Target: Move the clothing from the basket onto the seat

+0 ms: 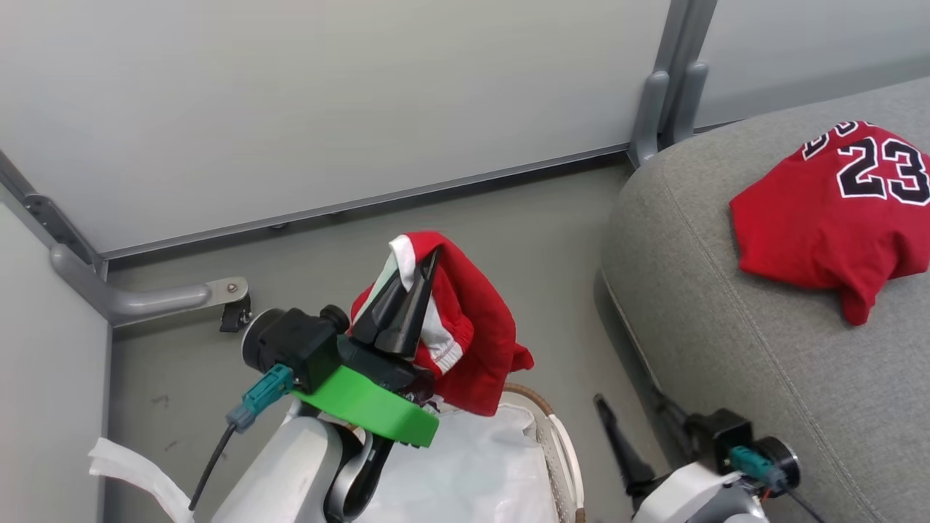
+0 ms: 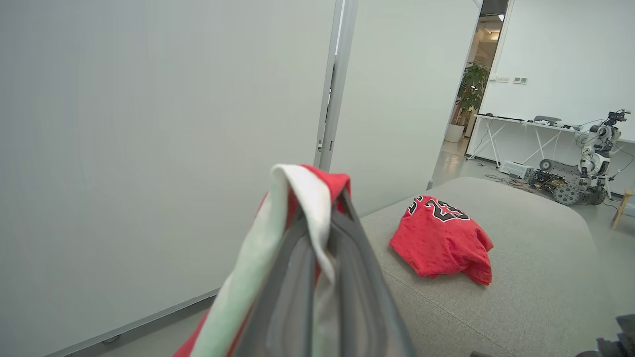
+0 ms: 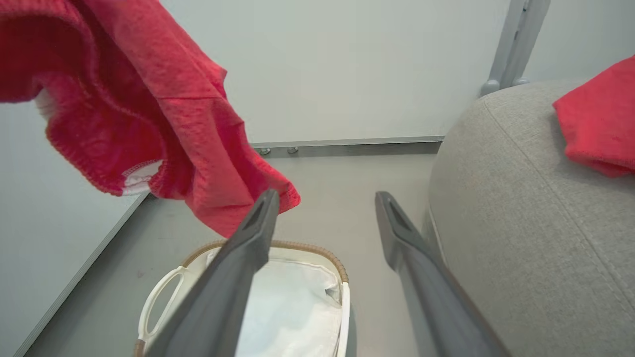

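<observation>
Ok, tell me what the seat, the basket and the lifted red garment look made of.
Seat: woven grey upholstery fabric, matte, with visible weave and a stitched seam.
Basket: probably white plastic, smooth handle, with a brown woven rim, perhaps rattan or imitation; inside lies a thin white liner.
Red garment: soft knit, likely synthetic jersey, matte, draping in folds, with white trim.

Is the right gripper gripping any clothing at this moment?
No: the right gripper stands open, with bare floor between its two fingers, and the hanging red garment is off to one side, not between them.
</observation>
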